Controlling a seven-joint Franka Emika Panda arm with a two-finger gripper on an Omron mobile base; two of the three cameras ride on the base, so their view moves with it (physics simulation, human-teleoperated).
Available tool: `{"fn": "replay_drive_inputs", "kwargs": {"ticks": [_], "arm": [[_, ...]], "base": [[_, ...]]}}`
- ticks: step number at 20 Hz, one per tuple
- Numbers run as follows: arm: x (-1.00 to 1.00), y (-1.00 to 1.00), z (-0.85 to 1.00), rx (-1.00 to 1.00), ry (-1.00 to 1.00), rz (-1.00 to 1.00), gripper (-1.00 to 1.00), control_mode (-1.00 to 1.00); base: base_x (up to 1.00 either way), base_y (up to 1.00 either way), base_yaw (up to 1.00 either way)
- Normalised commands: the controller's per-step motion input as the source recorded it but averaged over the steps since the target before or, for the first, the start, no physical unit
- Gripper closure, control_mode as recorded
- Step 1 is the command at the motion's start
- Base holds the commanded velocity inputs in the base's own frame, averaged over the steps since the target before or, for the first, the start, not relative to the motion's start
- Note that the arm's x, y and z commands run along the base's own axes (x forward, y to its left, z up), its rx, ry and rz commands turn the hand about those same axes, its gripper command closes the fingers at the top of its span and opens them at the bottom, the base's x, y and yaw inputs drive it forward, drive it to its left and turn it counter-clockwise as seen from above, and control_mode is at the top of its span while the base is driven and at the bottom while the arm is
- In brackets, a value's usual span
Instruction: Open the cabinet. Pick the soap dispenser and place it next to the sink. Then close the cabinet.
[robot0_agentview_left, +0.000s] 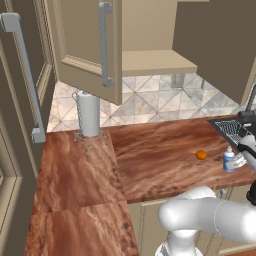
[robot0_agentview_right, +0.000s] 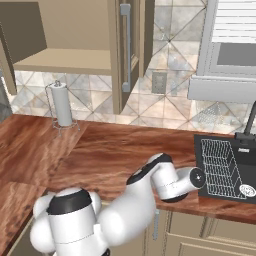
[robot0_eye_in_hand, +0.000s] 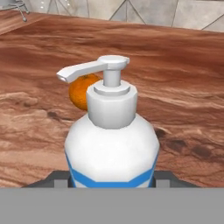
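The soap dispenser, a white bottle with a blue band and a white pump top, stands upright between the dark fingertips of my gripper, which is shut on its lower body. In the left base view the soap dispenser is at the counter's front right, just left of the sink, with the gripper on its right side. Whether its base touches the counter I cannot tell. The cabinet stands open, its left door swung out. The sink holds a wire rack.
A small orange ball lies on the wood counter just left of the bottle and behind it in the hand view. A paper towel roll stands at the back left. The open cabinet door overhangs the counter.
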Motion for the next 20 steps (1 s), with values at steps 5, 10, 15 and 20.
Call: {"fn": "replay_drive_inputs", "kwargs": {"ticks": [5,10,15,20], "arm": [[0.00,0.00,-0.10,0.00,0.00,0.00,1.00,-1.00],[0.00,0.00,-0.07,0.00,0.00,0.00,1.00,-1.00],[0.00,0.00,0.00,0.00,0.00,0.00,1.00,-1.00],[0.00,0.00,0.00,0.00,0.00,0.00,-1.00,-1.00]], "base": [[0.00,0.00,0.00],[0.00,0.00,0.00],[0.00,0.00,0.00],[0.00,0.00,0.00]]}}
